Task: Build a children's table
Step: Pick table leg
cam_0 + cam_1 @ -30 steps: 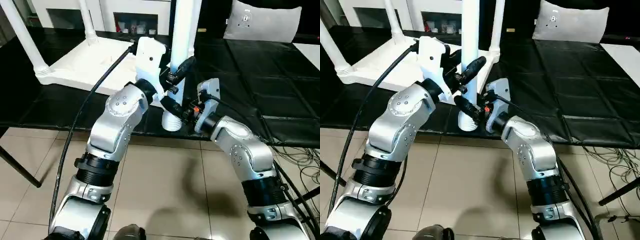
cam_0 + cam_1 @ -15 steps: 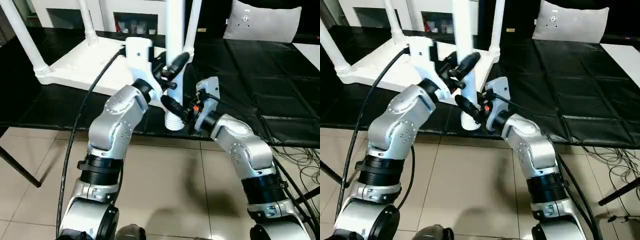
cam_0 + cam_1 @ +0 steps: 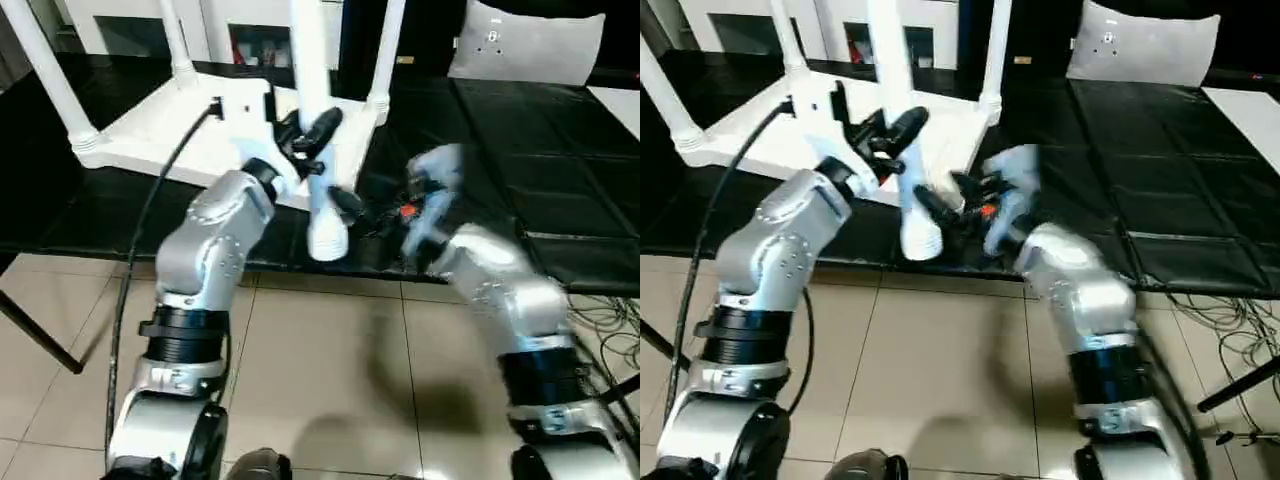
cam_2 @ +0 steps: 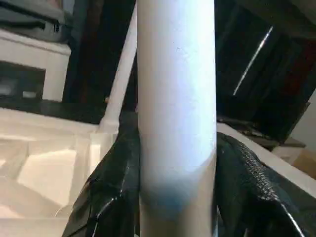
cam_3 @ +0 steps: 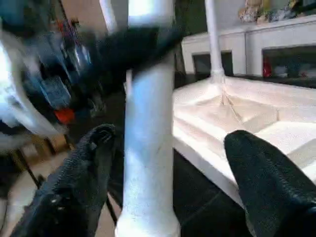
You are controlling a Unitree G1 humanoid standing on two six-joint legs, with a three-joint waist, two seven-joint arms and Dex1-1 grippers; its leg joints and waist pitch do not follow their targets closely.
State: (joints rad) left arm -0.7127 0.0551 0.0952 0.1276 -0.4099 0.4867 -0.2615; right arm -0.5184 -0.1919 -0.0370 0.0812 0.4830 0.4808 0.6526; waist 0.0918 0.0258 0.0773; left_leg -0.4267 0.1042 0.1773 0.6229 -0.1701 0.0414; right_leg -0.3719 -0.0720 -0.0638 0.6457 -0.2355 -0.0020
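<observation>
In the left eye view, the upturned children's table (image 3: 180, 125) lies on a black-covered bench (image 3: 560, 180), whose near edge runs across the scene just beyond the forearms, with bare tiled floor (image 3: 330, 380) open below it. Three legs stand screwed into the table's corner sockets. The fourth, the loose leg (image 3: 318, 150), stands nearly upright off the table's near right corner, its threaded end hanging at the bench edge. The left gripper (image 3: 312, 140) pinches this leg partway up. The right gripper (image 3: 350, 205) sits blurred just right of the leg's lower end, apart from it. Against half a second ago, the leg and left gripper have shifted left toward the table, and the right forearm has pulled back and to the right.

The right eye view shows a grey cushion (image 3: 1145, 45) at the far right of the bench and cables (image 3: 1230, 320) on the floor to the right.

In the left wrist view, both black fingers (image 4: 111, 197) press against either side of the white leg.

In the right wrist view, the right gripper's fingers (image 5: 266, 182) are spread wide, with the leg standing between them and nearer one finger, and the table's ribbed underside beyond.
</observation>
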